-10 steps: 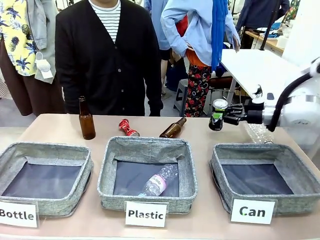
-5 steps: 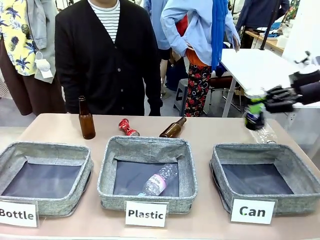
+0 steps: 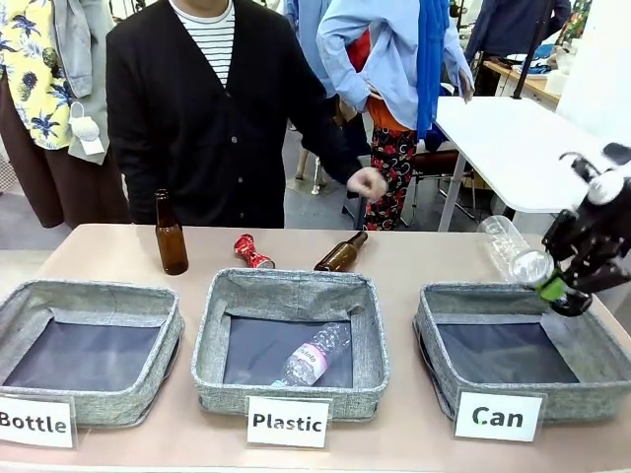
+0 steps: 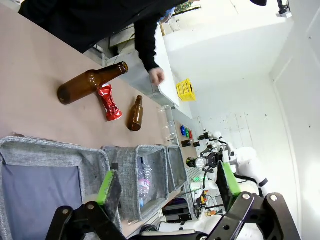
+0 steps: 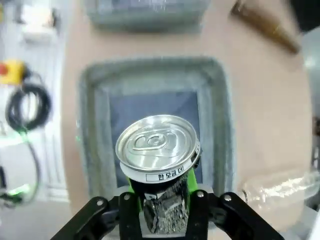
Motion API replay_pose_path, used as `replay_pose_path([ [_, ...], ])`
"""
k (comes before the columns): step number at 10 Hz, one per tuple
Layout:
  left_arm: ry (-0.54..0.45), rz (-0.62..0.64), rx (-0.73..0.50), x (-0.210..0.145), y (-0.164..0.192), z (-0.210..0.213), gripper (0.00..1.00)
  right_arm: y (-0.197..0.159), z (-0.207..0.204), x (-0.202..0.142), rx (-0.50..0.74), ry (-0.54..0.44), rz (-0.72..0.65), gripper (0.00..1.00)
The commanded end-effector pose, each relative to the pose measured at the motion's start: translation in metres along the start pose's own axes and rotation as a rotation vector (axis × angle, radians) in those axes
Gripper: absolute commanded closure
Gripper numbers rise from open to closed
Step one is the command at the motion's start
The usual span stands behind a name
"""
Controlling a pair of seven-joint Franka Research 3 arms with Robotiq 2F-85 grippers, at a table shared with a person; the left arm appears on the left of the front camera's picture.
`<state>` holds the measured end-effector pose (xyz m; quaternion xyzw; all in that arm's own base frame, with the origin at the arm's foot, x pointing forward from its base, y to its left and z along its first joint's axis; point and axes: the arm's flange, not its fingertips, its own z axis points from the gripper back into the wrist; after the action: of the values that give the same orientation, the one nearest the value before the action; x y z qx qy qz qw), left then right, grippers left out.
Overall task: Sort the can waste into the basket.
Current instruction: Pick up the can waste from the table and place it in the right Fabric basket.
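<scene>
My right gripper (image 3: 564, 288) is shut on the black can (image 3: 533, 267), tilted with its silver end toward the camera, just above the far right rim of the Can basket (image 3: 427, 325). In the right wrist view the black can (image 5: 156, 143) sits between the jaws of the right gripper (image 5: 159, 192), with the Can basket (image 5: 92, 130) below it. The red can (image 3: 252, 252) lies on the table behind the middle basket. My left gripper (image 4: 168, 182) is open, holding nothing, off to the side of the baskets; the red can (image 4: 109, 102) lies ahead of it.
Baskets signed Bottle (image 3: 20, 315) and Plastic (image 3: 212, 325) stand to the left, the latter holding a clear bottle (image 3: 314, 357). One brown bottle (image 3: 171, 235) stands and another (image 3: 342, 253) lies behind them. A clear bottle (image 3: 496, 239) lies behind the Can basket. A person's hand (image 3: 367, 183) hovers across the table.
My right gripper has carried the black can rightward and nearer the front camera, tilting it over the Can basket. The person's arm has swung out to the right.
</scene>
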<state>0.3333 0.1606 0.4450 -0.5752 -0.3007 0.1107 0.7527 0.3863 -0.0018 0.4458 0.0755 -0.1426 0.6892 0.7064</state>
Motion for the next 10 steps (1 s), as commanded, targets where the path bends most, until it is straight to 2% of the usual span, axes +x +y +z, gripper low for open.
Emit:
replay_pose_path([
  [1,0.002,-0.022,-0.009,-0.001,0.001,0.000,0.00,0.007,-0.025,0.004,0.008,0.272,-0.028,1.00],
  [2,0.002,-0.022,-0.009,-0.001,0.001,0.000,0.00,0.009,-0.032,0.011,0.024,0.304,-0.019,1.00],
  [5,0.002,-0.022,-0.009,-0.001,0.001,0.000,0.00,0.007,-0.031,0.014,0.039,0.294,-0.008,1.00],
  [6,0.002,-0.022,-0.009,-0.001,0.001,0.000,0.00,0.005,-0.029,0.013,0.039,0.262,0.015,0.19],
  [7,0.002,-0.022,-0.009,-0.001,0.001,0.000,0.00,0.005,-0.028,0.012,0.031,0.253,0.005,0.01],
  [10,0.002,-0.022,-0.009,-0.001,0.001,0.000,0.00,0.005,-0.029,0.012,0.029,0.249,0.000,0.00],
])
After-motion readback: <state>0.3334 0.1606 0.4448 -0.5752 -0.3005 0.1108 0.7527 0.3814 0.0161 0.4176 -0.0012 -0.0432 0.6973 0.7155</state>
